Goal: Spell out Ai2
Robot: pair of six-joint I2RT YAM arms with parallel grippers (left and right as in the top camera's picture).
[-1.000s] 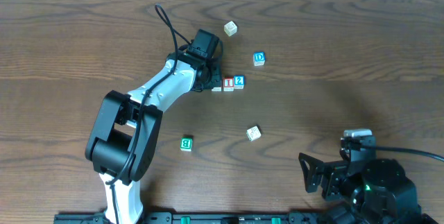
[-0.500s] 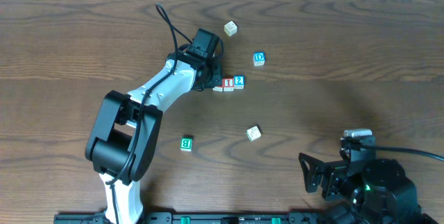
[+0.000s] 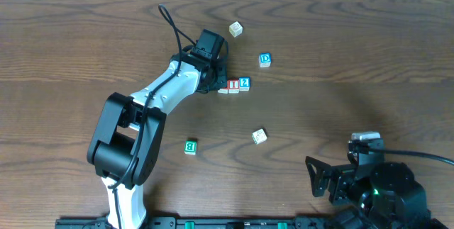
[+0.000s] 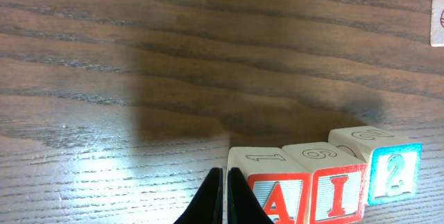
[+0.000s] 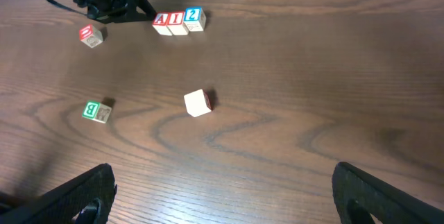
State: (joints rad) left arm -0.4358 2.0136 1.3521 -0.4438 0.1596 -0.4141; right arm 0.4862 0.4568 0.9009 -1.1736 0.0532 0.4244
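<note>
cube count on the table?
8 wooden cubes. Red-edged A cube, red-edged I cube and blue-edged 2 cube in a row; blue-edged D cube and red-marked cube beyond; green-edged B cube and pale cube nearer. One more, red-edged, is hidden from overhead by my left arm.

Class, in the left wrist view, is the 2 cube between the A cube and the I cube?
No, the 2 cube sits at the right end, after the A cube and the I cube.

We record three small wooden cubes standing upright in one touching row on the table (image 4: 104, 57): red-edged A cube (image 4: 277, 196), then red-edged I cube (image 4: 336, 186), then blue-edged 2 cube (image 4: 392, 172). Their marked faces point the same way, reading A, I, 2.
</note>
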